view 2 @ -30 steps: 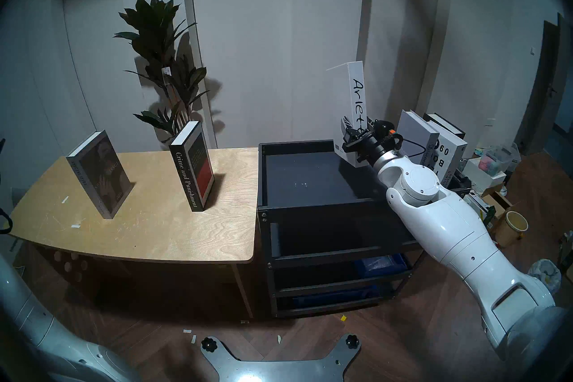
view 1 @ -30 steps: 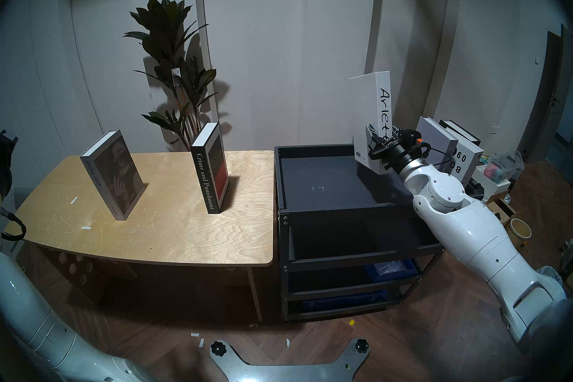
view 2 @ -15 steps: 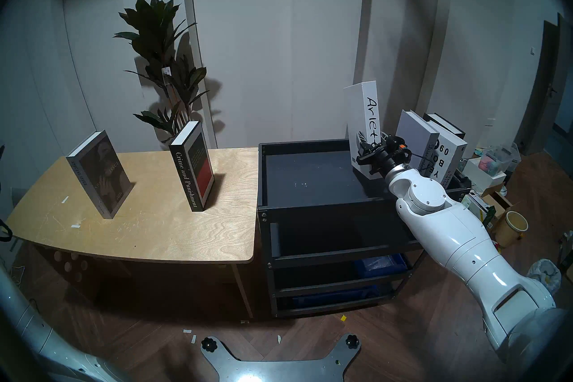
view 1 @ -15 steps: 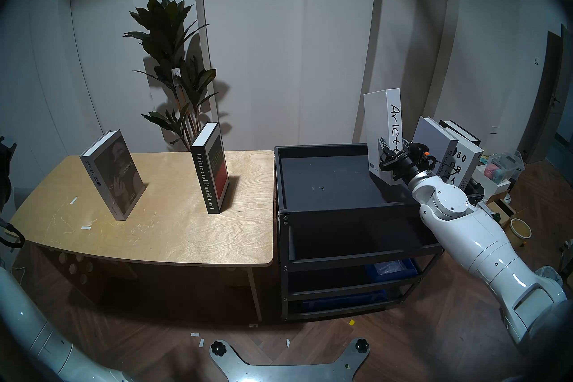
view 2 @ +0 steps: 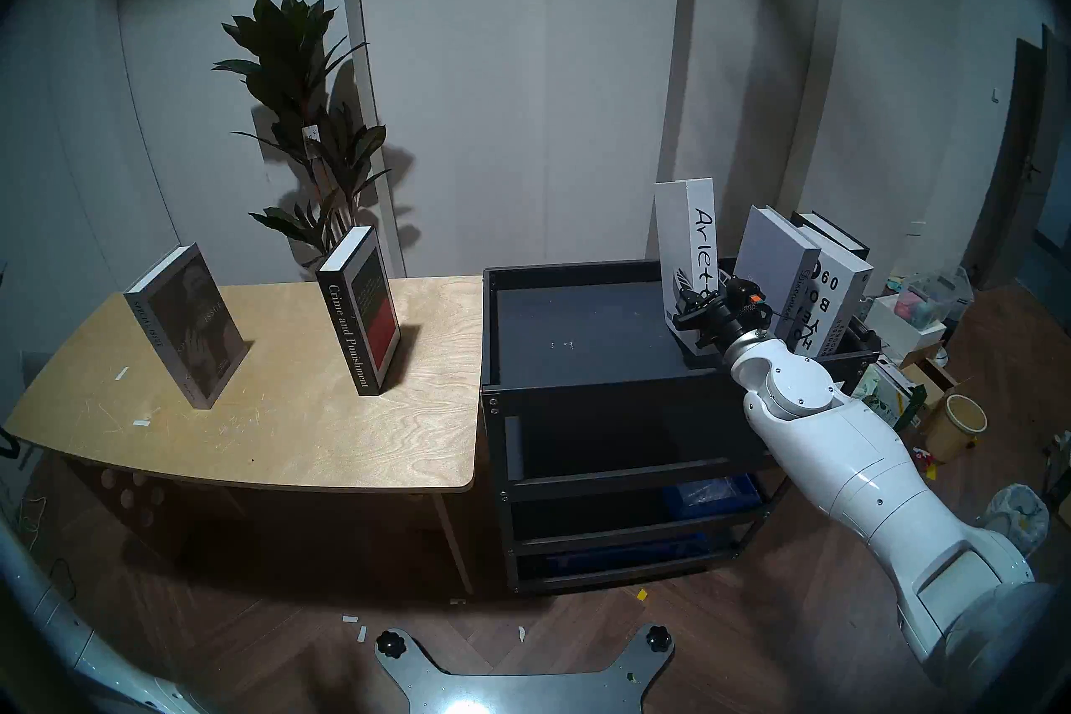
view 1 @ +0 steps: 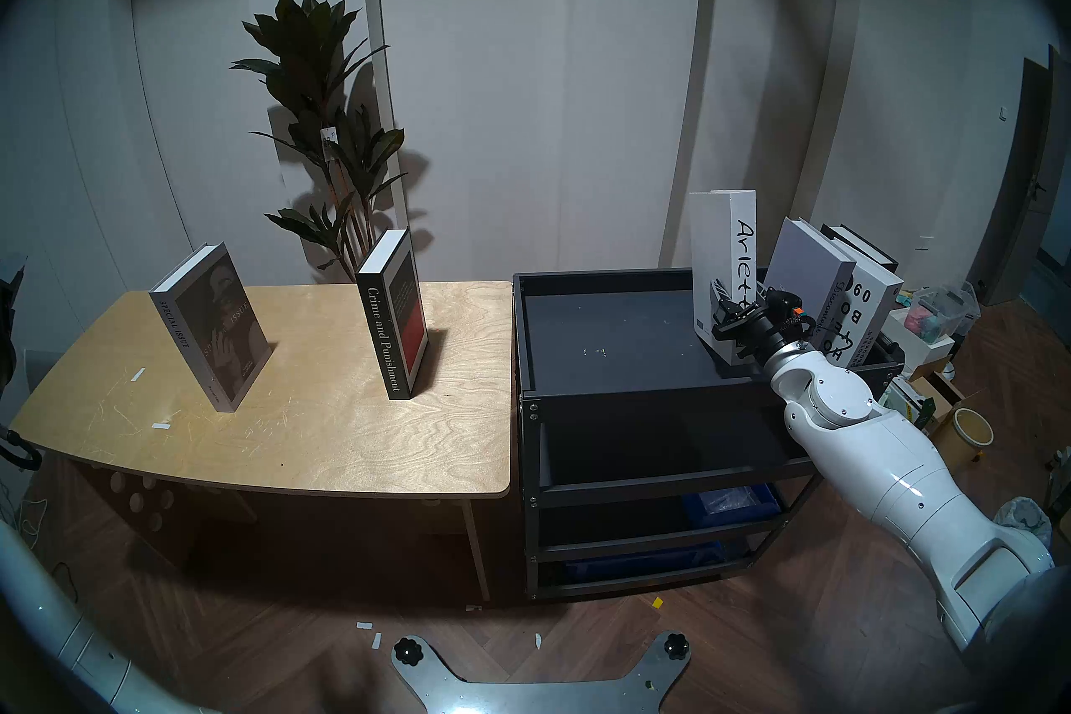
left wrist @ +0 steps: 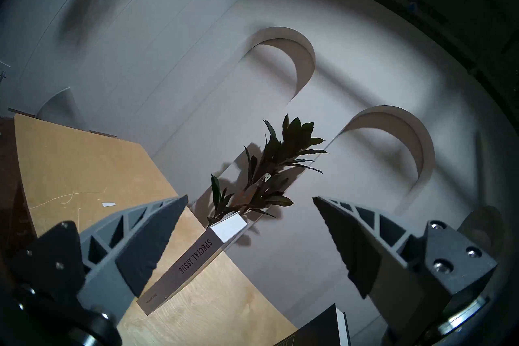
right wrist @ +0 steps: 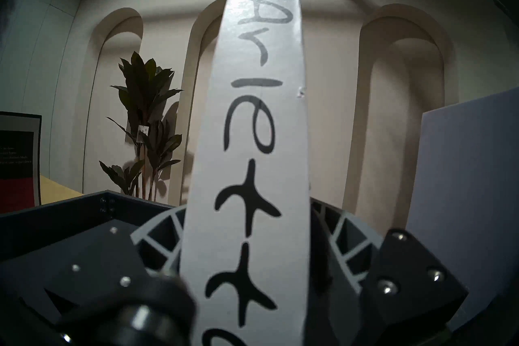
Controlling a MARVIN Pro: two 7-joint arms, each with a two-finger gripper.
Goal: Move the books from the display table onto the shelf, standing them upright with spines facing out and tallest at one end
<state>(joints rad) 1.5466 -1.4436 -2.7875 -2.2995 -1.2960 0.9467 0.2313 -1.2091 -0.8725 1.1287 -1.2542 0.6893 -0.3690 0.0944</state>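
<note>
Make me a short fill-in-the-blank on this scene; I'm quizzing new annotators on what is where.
1. The right gripper is shut on the white book whose spine reads ____.
2. On the display table stand ____ books.
3. The Crime and Punishment book stands in front of a potted ____.
4. The left gripper is ____ and holds nothing.

Missing words: Arlette; two; plant; open

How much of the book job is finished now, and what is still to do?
Done: three books stand at the right end of the shelf. In hand: the right gripper holds the white Arlette book upright over the tray, beside them. Left: SPECIAL ISSUE and Crime and Punishment stand on the display table.
</note>
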